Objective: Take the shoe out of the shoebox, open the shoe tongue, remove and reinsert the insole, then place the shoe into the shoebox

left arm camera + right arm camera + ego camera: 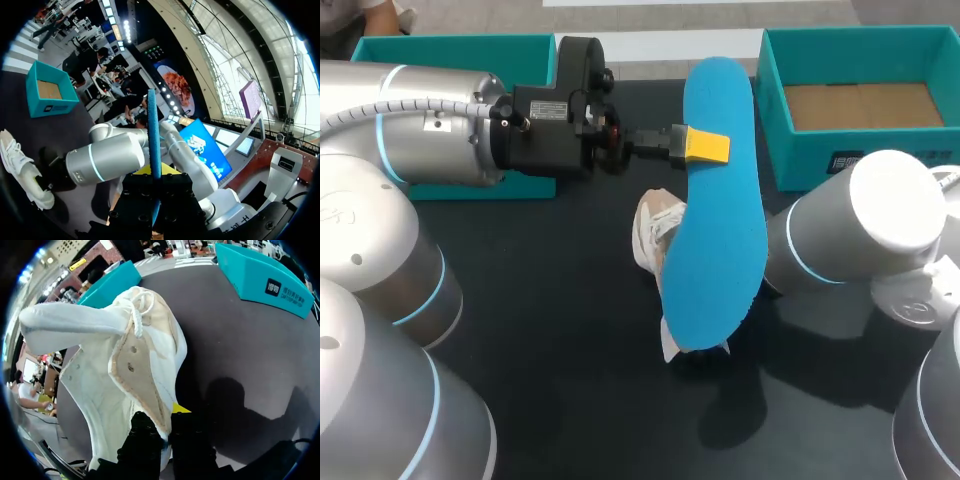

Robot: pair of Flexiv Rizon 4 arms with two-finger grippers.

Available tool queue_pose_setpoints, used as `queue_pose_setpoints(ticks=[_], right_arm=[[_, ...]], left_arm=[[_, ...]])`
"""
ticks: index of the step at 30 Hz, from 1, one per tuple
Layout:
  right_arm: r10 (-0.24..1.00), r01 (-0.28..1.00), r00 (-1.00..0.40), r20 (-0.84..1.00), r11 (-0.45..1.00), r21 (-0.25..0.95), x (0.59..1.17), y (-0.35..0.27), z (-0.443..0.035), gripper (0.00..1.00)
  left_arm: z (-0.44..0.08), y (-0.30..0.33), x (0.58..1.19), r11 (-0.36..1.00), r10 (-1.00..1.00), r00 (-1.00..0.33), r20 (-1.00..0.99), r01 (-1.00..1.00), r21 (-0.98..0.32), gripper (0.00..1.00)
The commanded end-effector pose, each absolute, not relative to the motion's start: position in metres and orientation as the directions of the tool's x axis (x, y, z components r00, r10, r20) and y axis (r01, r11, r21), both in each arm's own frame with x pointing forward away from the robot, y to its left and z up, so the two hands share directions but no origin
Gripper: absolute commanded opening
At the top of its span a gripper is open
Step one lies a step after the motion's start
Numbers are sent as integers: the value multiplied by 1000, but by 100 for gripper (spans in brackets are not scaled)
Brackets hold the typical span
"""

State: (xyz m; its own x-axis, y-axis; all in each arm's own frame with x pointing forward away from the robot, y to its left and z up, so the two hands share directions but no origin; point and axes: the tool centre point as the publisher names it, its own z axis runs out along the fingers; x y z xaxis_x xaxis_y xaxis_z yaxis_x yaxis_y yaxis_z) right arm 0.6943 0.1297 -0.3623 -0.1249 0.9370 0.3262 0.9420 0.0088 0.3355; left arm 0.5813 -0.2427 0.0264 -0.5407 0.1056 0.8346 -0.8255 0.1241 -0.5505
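A blue insole (720, 200) hangs lifted above the table, one flat face towards the head camera. My left gripper (705, 148) is shut on its edge near the far end. In the left wrist view the insole (154, 130) stands edge-on between the fingers of that gripper (155, 182). The white shoe (655, 235) shows partly from under the insole. In the right wrist view my right gripper (166, 426) is shut on the side wall of the shoe (125, 360), whose tongue is pulled open. The insole hides the right gripper in the head view.
An open teal shoebox (860, 150) with a brown floor stands at the back right. A second teal box part (460, 50) sits at the back left behind my left arm. My right arm (860, 230) lies low beside the shoe on the dark table (570, 380).
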Motion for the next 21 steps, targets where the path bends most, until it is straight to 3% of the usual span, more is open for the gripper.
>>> queue_pose_setpoints(ticks=[1, 21], right_arm=[[934, 951, -113, 339, 3, 310, 693, 126, -363, 0], [922, 990, 33, 386, -85, 116, 681, 115, -386, 0]], left_arm=[[24, -243, 579, 119, 106, -541, 834, -826, -551, 0], [24, -243, 579, 119, 106, -541, 834, -826, -551, 0]])
